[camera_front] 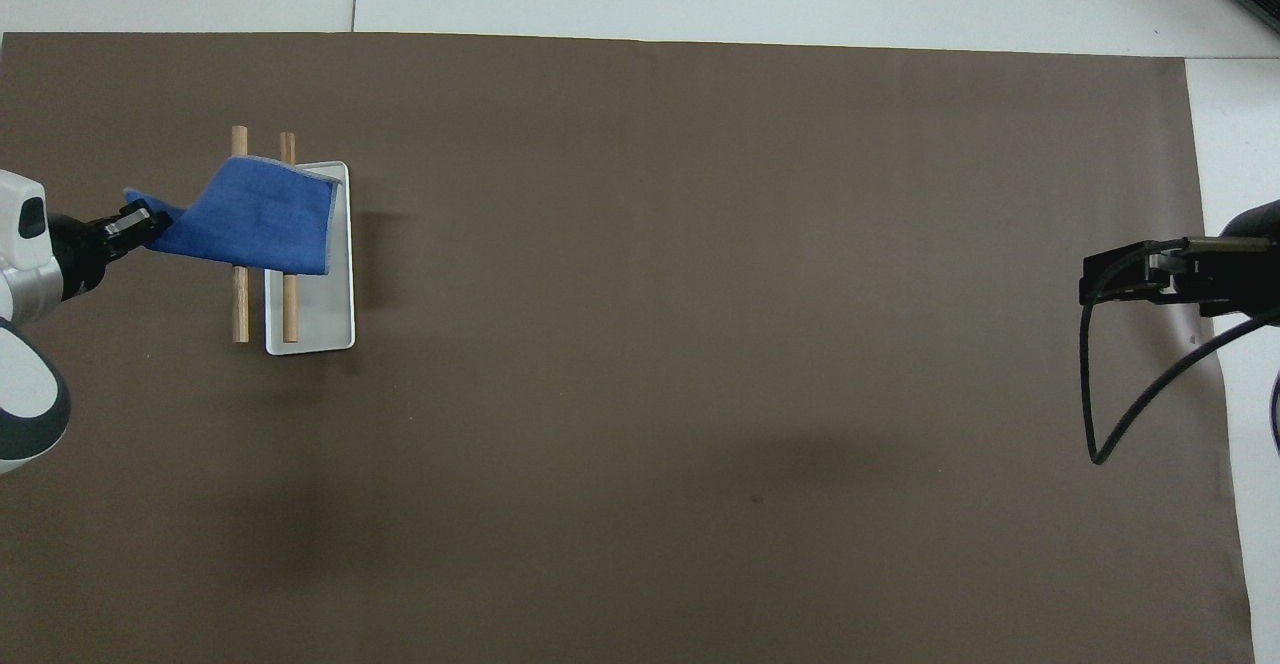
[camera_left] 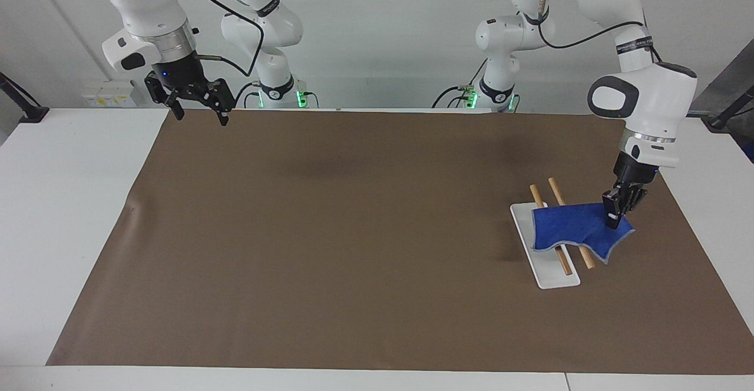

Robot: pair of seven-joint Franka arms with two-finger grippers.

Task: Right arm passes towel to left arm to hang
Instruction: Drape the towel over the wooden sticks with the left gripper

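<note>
Draping towel (camera_left: 568, 230) over rack (camera_left: 545, 259), left claw (camera_left: 612, 219) gripping

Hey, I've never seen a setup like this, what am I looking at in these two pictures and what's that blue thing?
These are two white robot arms at one table, each ending in a black two-finger gripper. One picture is taken from across the table, facing the robots; the other looks steeply down from above their own end, so the sides are swapped between them.

A brown mat covers most of the table. At the left arm's end stands a small rack: a white base plate carrying two wooden rods.

The blue thing is a small towel. It is draped across the rods, and the left gripper pinches one corner of it. The right gripper waits in the air over the mat's edge at the right arm's end, fingers apart and holding nothing.
</note>
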